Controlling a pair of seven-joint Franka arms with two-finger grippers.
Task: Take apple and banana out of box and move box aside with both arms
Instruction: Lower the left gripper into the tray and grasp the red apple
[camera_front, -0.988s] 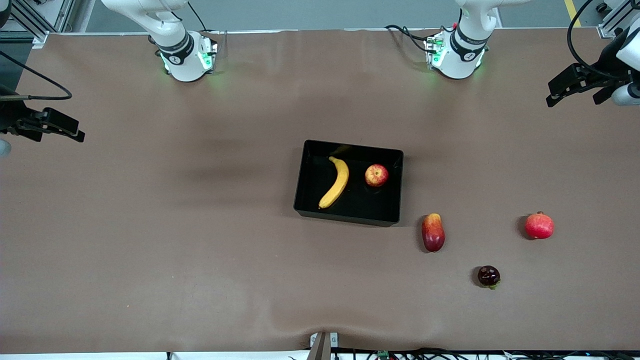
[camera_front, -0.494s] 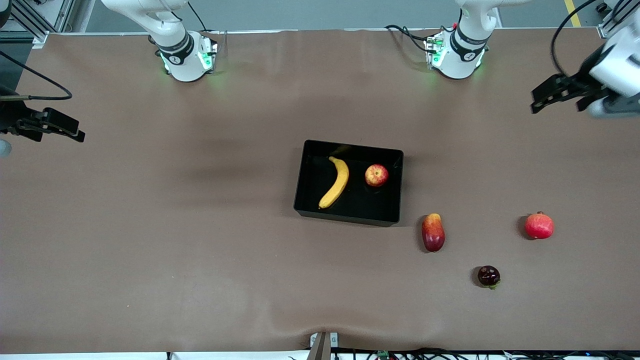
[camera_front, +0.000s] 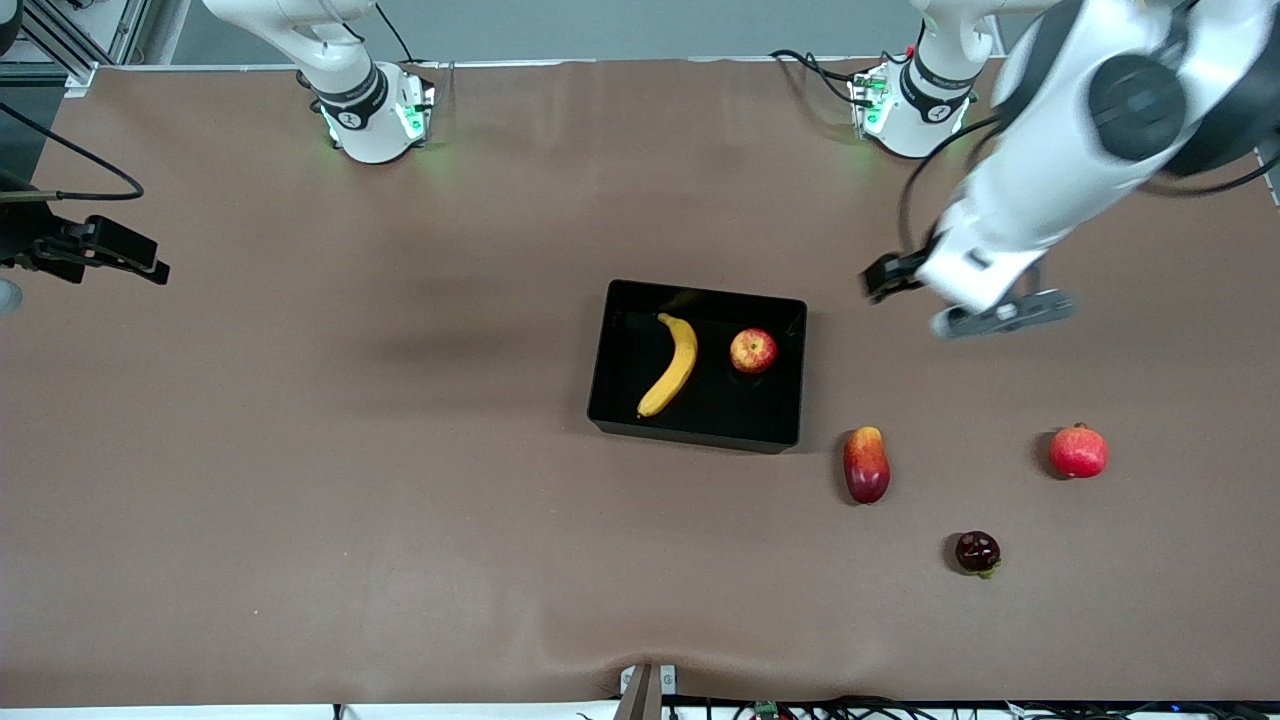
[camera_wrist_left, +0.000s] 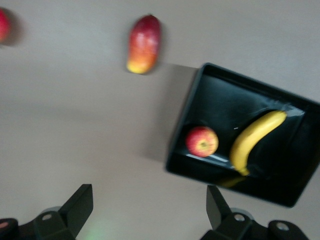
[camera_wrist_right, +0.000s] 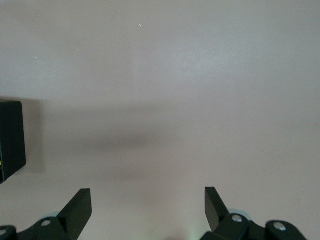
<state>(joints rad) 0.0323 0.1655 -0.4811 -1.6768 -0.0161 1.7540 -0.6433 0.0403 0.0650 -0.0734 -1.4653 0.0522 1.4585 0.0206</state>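
The black box (camera_front: 697, 437) sits mid-table, with the yellow banana (camera_front: 672, 365) and the red-and-yellow apple (camera_front: 753, 351) lying apart inside it. My left gripper (camera_front: 893, 280) hangs open and empty over bare table beside the box, toward the left arm's end. In the left wrist view the box (camera_wrist_left: 184, 117), apple (camera_wrist_left: 202, 141) and banana (camera_wrist_left: 255, 140) lie ahead of the open left gripper (camera_wrist_left: 150, 205). My right gripper (camera_front: 140, 258) waits open at the right arm's end of the table. In the right wrist view the right gripper (camera_wrist_right: 148, 207) holds nothing and one corner of the box (camera_wrist_right: 10, 140) shows.
An elongated red-yellow fruit (camera_front: 866, 465) lies on the table just nearer the front camera than the box's corner. A round red fruit with a crown tip (camera_front: 1078, 451) and a small dark fruit (camera_front: 977, 552) lie toward the left arm's end.
The left arm has swung in from its end of the table toward the box, gripper still open. The right arm, box and fruits have not moved.
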